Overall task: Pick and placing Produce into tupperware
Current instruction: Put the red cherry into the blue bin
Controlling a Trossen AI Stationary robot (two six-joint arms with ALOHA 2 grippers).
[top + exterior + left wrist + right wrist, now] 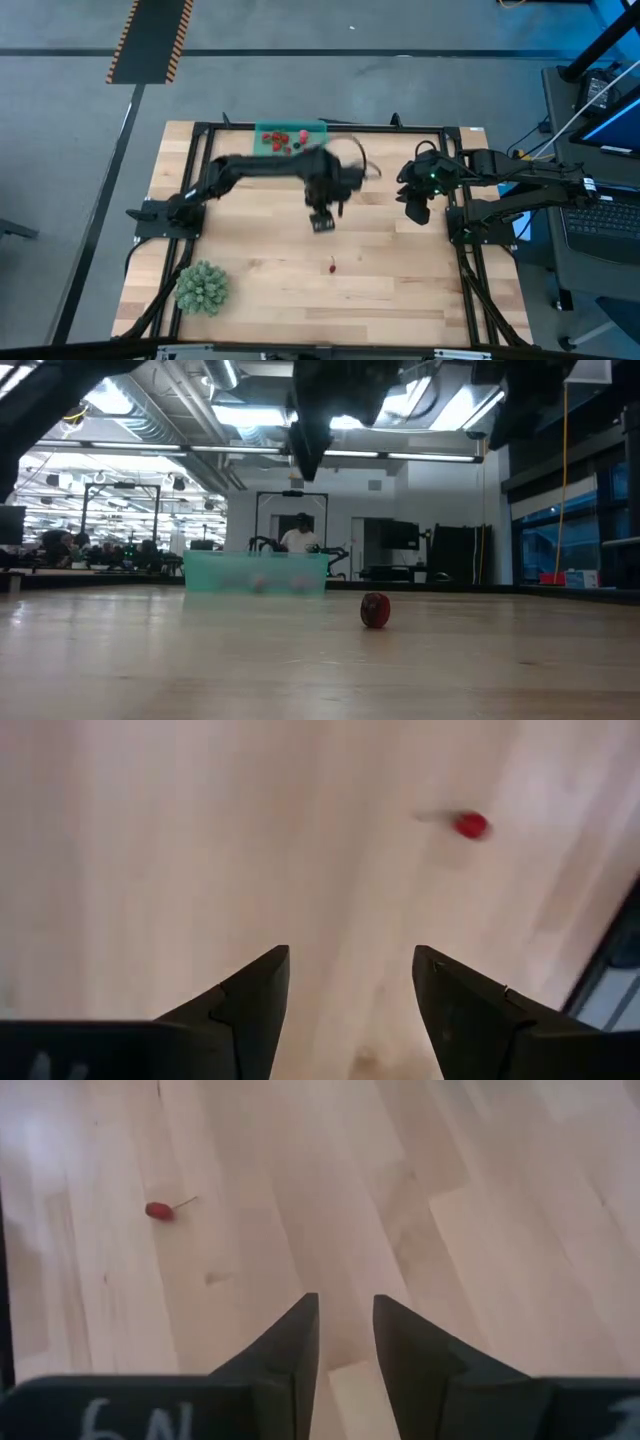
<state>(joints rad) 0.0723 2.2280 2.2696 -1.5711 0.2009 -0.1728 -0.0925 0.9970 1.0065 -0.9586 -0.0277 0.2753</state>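
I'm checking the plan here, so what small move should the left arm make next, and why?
Probably lower the left gripper toward the lone red fruit: its jaws stand open and empty above the table, and the other fruits already lie in the teal container.

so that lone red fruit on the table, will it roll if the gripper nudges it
Probably: the fruit looks rounded and rests on bare wood, so a nudge could send it rolling. It looks tiny beside the open left gripper, so it is likely light and easily knocked aside.
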